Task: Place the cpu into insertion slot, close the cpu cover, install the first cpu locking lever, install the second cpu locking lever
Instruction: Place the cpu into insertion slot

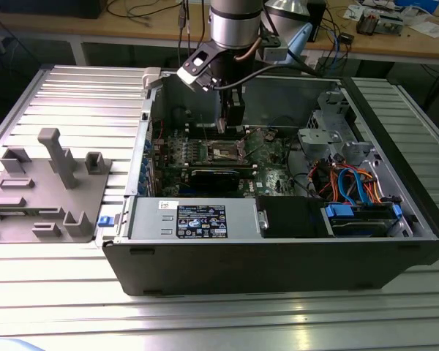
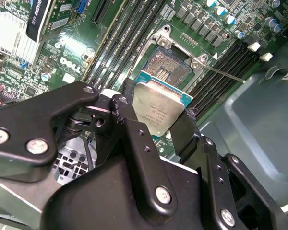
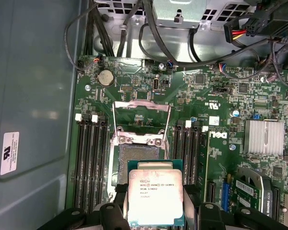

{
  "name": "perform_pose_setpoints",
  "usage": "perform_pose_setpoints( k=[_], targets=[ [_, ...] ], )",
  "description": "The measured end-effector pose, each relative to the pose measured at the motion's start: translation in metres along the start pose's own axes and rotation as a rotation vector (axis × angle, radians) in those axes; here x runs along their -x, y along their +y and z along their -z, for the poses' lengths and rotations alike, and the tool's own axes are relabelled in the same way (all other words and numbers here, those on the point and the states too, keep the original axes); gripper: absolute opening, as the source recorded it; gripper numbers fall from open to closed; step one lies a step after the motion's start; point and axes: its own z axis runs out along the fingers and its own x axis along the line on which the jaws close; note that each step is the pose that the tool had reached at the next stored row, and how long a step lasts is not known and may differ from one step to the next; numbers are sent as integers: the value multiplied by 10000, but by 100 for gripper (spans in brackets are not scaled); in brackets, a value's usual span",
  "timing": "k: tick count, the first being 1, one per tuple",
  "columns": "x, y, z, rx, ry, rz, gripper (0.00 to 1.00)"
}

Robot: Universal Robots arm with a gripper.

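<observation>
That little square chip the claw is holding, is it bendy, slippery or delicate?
Probably stiff: the cpu looks flat with the gripper pinching only two edges. Its smooth metal top looks slippery. Its thin green rim might chip if knocked.

We are counting one chip (image 3: 155,197) above one socket (image 3: 134,152), one cover frame (image 3: 137,140) at the socket's edge, four white clips (image 3: 78,116) flanking the socket, and one round battery (image 3: 105,77) beyond it.

The exterior view overlooks the whole computer case (image 1: 278,270) from afar; both wrist views closely share the insertion slot (image 2: 173,67) (image 3: 137,152).
</observation>
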Motion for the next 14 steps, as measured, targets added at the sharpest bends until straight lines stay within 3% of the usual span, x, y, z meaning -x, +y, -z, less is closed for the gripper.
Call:
perform_pose_setpoints(
  k=[14],
  targets=[
    [0, -1, -27, 1, 1, 0, 54]
  ],
)
